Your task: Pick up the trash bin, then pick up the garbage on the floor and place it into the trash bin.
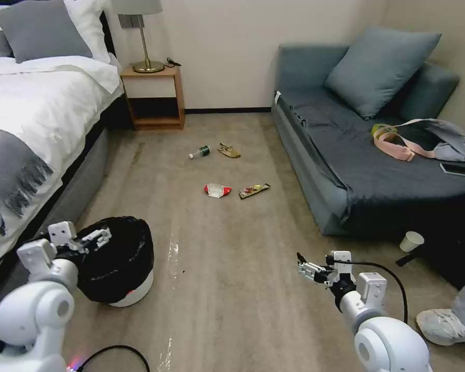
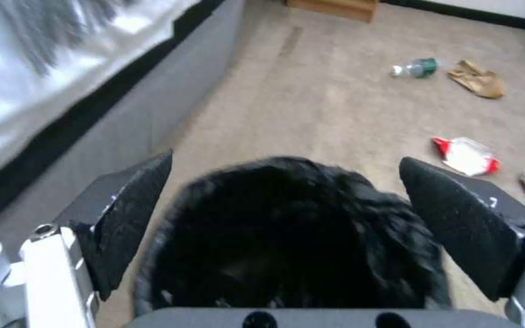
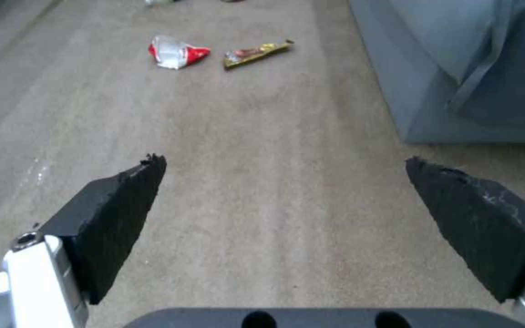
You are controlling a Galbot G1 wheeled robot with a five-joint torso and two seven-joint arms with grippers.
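The trash bin [image 1: 120,261], black-lined with a white base rim, stands on the floor at the lower left by the bed. My left gripper [image 1: 99,237] hovers open just above its near-left rim, and the bin's black bag [image 2: 287,237] lies between the spread pads. My right gripper [image 1: 307,269] hangs open over bare floor at the lower right, holding nothing. The garbage lies farther ahead: a clear bottle with a green label [image 1: 200,151], a tan wrapper [image 1: 229,151], a red-and-white packet [image 1: 217,190] and a gold-brown snack wrapper [image 1: 254,190].
A bed [image 1: 31,129] runs along the left, a nightstand with a lamp [image 1: 152,95] stands at the back, and a grey sofa [image 1: 356,155] lines the right. A paper cup [image 1: 412,241] and a person's shoe [image 1: 442,325] are at the lower right.
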